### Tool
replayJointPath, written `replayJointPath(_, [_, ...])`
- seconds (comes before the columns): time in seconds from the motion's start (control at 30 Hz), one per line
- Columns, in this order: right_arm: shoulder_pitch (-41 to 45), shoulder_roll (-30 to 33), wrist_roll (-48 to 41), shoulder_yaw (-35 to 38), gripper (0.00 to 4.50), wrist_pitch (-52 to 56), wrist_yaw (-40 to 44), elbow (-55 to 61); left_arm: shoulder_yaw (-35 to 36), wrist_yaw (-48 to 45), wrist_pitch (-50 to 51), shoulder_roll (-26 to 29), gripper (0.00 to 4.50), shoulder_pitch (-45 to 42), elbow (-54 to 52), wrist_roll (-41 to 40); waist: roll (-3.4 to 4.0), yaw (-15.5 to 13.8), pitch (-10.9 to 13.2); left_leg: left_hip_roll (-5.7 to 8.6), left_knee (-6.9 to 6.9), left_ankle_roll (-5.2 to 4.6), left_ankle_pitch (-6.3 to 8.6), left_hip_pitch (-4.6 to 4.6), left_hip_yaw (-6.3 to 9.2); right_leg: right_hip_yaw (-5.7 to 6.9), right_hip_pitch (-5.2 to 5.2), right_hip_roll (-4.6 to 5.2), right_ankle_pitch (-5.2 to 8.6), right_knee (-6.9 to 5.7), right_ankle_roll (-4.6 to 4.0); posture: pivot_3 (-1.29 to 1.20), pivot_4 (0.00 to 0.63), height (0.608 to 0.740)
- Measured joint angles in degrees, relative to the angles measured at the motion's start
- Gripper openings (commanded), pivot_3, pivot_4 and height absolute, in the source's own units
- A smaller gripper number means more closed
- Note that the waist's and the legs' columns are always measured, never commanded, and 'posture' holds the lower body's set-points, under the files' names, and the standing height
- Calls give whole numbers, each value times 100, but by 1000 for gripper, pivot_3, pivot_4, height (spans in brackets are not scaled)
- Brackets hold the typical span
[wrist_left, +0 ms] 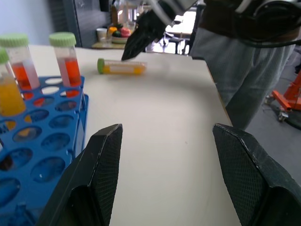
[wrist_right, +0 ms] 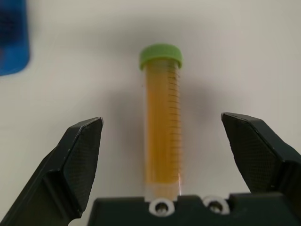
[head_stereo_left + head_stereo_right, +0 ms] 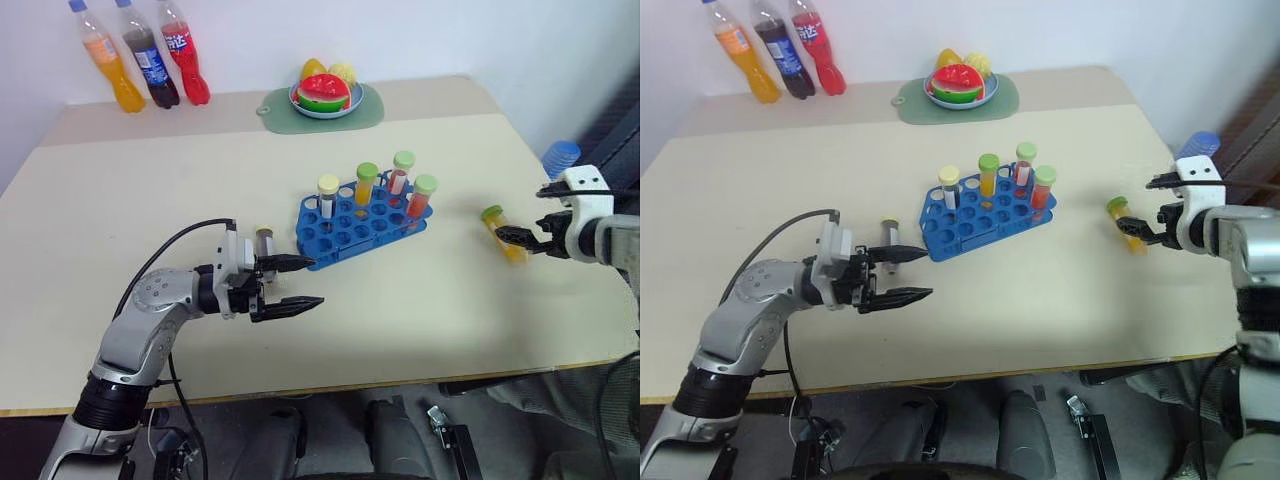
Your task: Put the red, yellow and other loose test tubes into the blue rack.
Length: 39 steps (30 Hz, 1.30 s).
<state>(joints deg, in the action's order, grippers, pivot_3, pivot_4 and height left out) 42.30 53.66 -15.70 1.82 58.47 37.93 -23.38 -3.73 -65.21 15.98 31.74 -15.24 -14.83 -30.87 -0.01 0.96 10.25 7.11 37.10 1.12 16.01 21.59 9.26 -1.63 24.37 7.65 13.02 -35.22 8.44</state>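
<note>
1. the yellow test tube (image 2: 162, 125) lies flat on the table (image 3: 150, 200), green cap toward the blue rack (image 3: 355, 222), well apart from it on the right
2. the right gripper (image 3: 530, 238) hangs over this tube with jaws wide open, one finger on each side, nothing grasped yet
3. four tubes stand in the rack; a dark tube (image 3: 265, 240) lies just beside the rack's left end
4. the left gripper (image 3: 290, 283) is near that end, jaws released, empty
5. risk: the round tube can roll away if one finger touches it first, i think

Left gripper (image 3: 296, 283) and right gripper (image 3: 512, 238): jaws apart.
</note>
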Motion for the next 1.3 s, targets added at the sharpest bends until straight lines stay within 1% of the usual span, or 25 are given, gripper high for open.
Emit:
replayJointPath(0.1, [737, -151, 261, -394, 4448, -205, 299, -987, 7, 16, 12, 11, 3138, 41, -29, -16, 0, -9, 0, 0, -1, 10, -6, 1, 1, 0, 1, 0, 0, 2, 0, 0, 150, 740])
replayJointPath(0.2, [1223, -300, 581, -759, 4448, -515, 618, -1749, 16, 54, 54, 32, 3138, 123, -106, -20, -1, -18, 0, 1, 1, 12, -7, 5, 2, 0, 2, 0, 0, 4, 0, 0, 150, 740])
replayJointPath(0.3, [1519, -457, 940, -1163, 4448, -906, 977, -2462, 23, 84, 93, 55, 3138, 167, -143, -28, -1, -34, 0, 3, 3, 13, -7, 9, 4, 1, 4, 1, 0, 4, 1, 0, 150, 740])
replayJointPath(0.33, [1640, -519, 1079, -1309, 4213, -1031, 1139, -2774, 26, 108, 103, 64, 3138, 184, -170, -33, -1, -27, 0, 3, 3, 13, -7, 10, 4, 1, 6, 1, 0, 4, 1, 0, 150, 740])
replayJointPath(0.4, [1810, -557, 1350, -1534, 3606, -1328, 1417, -3253, 27, 132, 116, 74, 3138, 211, -226, -52, -1, -21, 0, 3, 3, 14, -7, 11, 4, 1, 8, 1, -1, 3, 1, 0, 150, 740])
replayJointPath(0.43, [1914, -556, 1495, -1630, 3162, -1457, 1542, -3447, 29, 144, 122, 85, 3138, 217, -243, -63, -1, -19, 0, 3, 2, 15, -8, 10, 5, 1, 8, 0, 0, 3, 1, 0, 150, 740])
replayJointPath(0.47, [1990, -555, 1659, -1734, 2582, -1601, 1680, -3619, 32, 157, 126, 94, 3138, 222, -259, -78, -1, -16, 0, 2, 3, 15, -8, 10, 5, 1, 8, -1, -1, 3, 1, 0, 150, 740])
replayJointPath(0.57, [2116, -545, 1999, -1922, 1068, -1995, 1987, -3909, 34, 167, 133, 138, 3138, 227, -286, -98, -1, -10, 0, 2, 2, 16, -8, 9, 6, 1, 8, -1, 0, 2, 1, 0, 150, 740])
replayJointPath(0.6, [2139, -543, 2114, -1971, 818, -2167, 2105, -3967, 34, 173, 135, 141, 3138, 229, -286, -102, 0, -14, 0, 2, 2, 16, -8, 9, 6, 1, 8, -1, 0, 2, 1, 0, 150, 740])
replayJointPath(0.77, [2066, -472, 2345, -1954, 806, -2608, 2309, -3961, 32, 215, 139, 137, 3138, 320, -298, -108, -1, -37, 0, 4, 3, 17, -8, 10, 8, 1, 8, 0, -1, 2, 1, 0, 150, 740])
replayJointPath(0.8, [1906, -362, 2346, -1934, 806, -2717, 2396, -3769, 27, 223, 139, 128, 3138, 312, -307, -109, -1, -50, 0, 4, 3, 17, -8, 12, 11, 2, 8, 0, 0, 3, 1, 0, 150, 740])
replayJointPath(0.87, [1305, 0, 2213, -1740, 806, -2871, 2694, -3046, 36, 231, 120, 126, 3138, 324, -323, -108, 0, -111, 0, 7, 4, 17, -8, 22, 17, 7, 16, 0, 0, 2, 1, 0, 150, 740])
replayJointPath(0.93, [229, 477, 1887, -1316, 806, -3005, 3020, -1761, 42, 239, 98, 102, 3138, 305, -316, -105, 2, -174, 0, 6, 4, 17, -8, 35, 20, 10, 26, 0, 0, 3, 1, 0, 150, 740])
replayJointPath(1.0, [-1057, 770, 1395, -662, 806, -2997, 3272, -252, 38, 229, 86, 82, 3138, 274, -251, -102, 8, -182, -1, 4, 5, 19, -8, 45, 21, 11, 35, 0, 0, 1, 2, 0, 150, 740])
replayJointPath(1.03, [-1832, 816, 1036, -191, 806, -2929, 3380, 689, 54, 216, 70, 80, 3138, 264, -212, -102, 11, -181, -2, 3, 4, 20, -9, 46, 22, 12, 36, -2, 0, -1, 2, 0, 150, 740])
replayJointPath(1.07, [-2278, 762, 747, 86, 806, -2851, 3442, 1312, 69, 211, 64, 78, 3138, 247, -153, -100, 10, -159, -2, -1, 8, 20, -9, 44, 18, 12, 36, -3, -1, -3, 2, 0, 150, 740])
replayJointPath(1.13, [-3072, 279, 30, 872, 806, -2564, 3307, 2562, 62, 210, 41, 17, 3138, 166, -70, -100, 13, -112, -3, -4, 14, 7, -2, 39, 10, 5, 33, -4, -7, -5, -2, 0, 150, 740])
replayJointPath(1.17, [-3219, 7, -294, 1057, 806, -2417, 3189, 3040, 61, 223, 9, -37, 3138, 124, -9, -99, 13, -86, -3, -5, 15, -3, 4, 30, 9, 2, 27, -6, -12, -6, -4, 0, 150, 740])
replayJointPath(1.23, [-3287, -781, -981, 1355, 806, -2145, 2714, 3974, 64, 264, -58, -163, 3138, 51, 134, -92, 10, -56, -2, -7, 12, -1, 3, 8, 14, 3, 5, -9, -15, -7, -6, 0, 150, 740])
replayJointPath(1.3, [-3144, -1646, -1349, 1407, 806, -2165, 2094, 4399, 70, 293, -123, -198, 3138, 42, 212, -80, -5, -52, -5, -7, 7, 0, 2, -10, 16, 4, -12, -9, -14, -6, -6, 0, 150, 740])
